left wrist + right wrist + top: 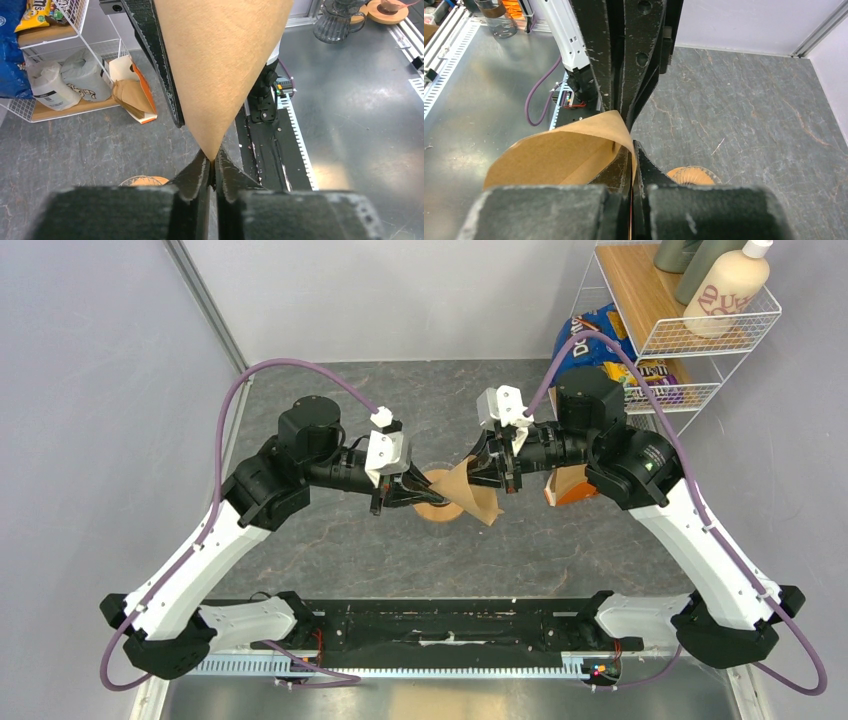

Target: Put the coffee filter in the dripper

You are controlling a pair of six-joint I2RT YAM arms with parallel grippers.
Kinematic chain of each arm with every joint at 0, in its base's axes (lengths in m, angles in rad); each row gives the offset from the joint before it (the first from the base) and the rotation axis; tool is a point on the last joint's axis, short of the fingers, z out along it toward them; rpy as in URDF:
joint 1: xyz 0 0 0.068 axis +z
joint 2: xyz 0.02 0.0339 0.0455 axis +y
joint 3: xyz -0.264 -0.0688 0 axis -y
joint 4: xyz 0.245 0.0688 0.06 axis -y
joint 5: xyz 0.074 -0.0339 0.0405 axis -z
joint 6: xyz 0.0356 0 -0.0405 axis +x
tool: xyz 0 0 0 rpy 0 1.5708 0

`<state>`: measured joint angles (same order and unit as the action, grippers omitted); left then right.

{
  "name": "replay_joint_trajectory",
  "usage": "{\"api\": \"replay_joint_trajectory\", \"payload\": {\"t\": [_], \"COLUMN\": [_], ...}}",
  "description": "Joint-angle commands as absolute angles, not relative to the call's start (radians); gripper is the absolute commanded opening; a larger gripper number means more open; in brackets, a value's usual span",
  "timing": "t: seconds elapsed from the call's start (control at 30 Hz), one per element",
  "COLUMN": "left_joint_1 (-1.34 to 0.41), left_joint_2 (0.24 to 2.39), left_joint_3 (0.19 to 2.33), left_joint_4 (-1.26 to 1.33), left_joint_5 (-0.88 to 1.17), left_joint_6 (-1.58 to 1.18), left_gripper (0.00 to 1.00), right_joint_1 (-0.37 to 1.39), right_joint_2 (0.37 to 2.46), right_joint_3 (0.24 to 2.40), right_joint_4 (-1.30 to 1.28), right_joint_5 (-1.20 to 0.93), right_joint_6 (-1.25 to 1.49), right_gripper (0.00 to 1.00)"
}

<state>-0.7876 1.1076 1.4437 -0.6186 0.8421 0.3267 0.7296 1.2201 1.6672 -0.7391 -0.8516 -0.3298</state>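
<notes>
The coffee filter (472,492) is a tan paper cone held in the air between both grippers, high above the dripper (438,508). My left gripper (213,161) is shut on the filter's pointed tip (220,65). My right gripper (631,162) is shut on the filter's open rim (559,155). The filter's mouth is partly opened. Only the dripper's orange-brown collar and ribbed cone show, low in the left wrist view (140,180) and in the right wrist view (691,175). In the top view the left gripper (420,490) and the right gripper (488,472) face each other.
A wire shelf (700,330) with bottles and snack bags stands at the back right. An orange box (568,486) lies under the right arm. A glass carafe (334,22) and a glass cup (499,20) stand on the metal bench beyond the black rail (450,625).
</notes>
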Motion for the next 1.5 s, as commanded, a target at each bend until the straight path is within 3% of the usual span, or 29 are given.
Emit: {"api": "replay_joint_trajectory", "payload": {"t": [0.0,0.07,0.13,0.23,0.37,0.57,0.83,1.13,1.47], "left_joint_1": [-0.793,-0.792,-0.788,-0.744,-0.576,-0.278,-0.222,-0.192,-0.189], "left_joint_2": [1.064,1.039,1.006,0.963,0.917,0.897,0.874,0.861,0.876], "left_joint_3": [1.447,1.426,1.396,1.355,1.303,1.204,1.184,1.167,1.171], "left_joint_4": [-0.614,-0.618,-0.620,-0.622,-0.556,-0.391,-0.365,-0.364,-0.345], "left_joint_5": [0.849,0.819,0.775,0.725,0.713,0.686,0.630,0.650,0.672], "left_joint_6": [0.281,0.277,0.277,0.244,0.082,-0.413,-0.549,-0.571,-0.577], "left_gripper": [0.33,0.57,0.73,0.82,0.85,0.84,0.87,0.88,0.88], "right_joint_1": [0.723,0.717,0.713,0.709,0.706,0.700,0.699,0.699,0.699], "right_joint_2": [1.211,1.218,1.228,1.242,1.310,1.480,1.695,1.784,1.870], "right_joint_3": [1.709,1.723,1.735,1.756,1.823,1.961,2.114,2.073,2.099], "right_joint_4": [-0.734,-0.747,-0.767,-0.827,-0.998,-1.250,-1.428,-1.344,-1.297], "right_joint_5": [-0.779,-0.766,-0.720,-0.627,-0.461,-0.362,-0.324,-0.325,-0.341], "right_joint_6": [-0.267,-0.229,-0.176,-0.111,-0.070,-0.025,-0.032,-0.072,-0.106], "right_gripper": [0.00,0.00,0.00,0.00,0.00,0.00,0.00,0.00,0.07]}}
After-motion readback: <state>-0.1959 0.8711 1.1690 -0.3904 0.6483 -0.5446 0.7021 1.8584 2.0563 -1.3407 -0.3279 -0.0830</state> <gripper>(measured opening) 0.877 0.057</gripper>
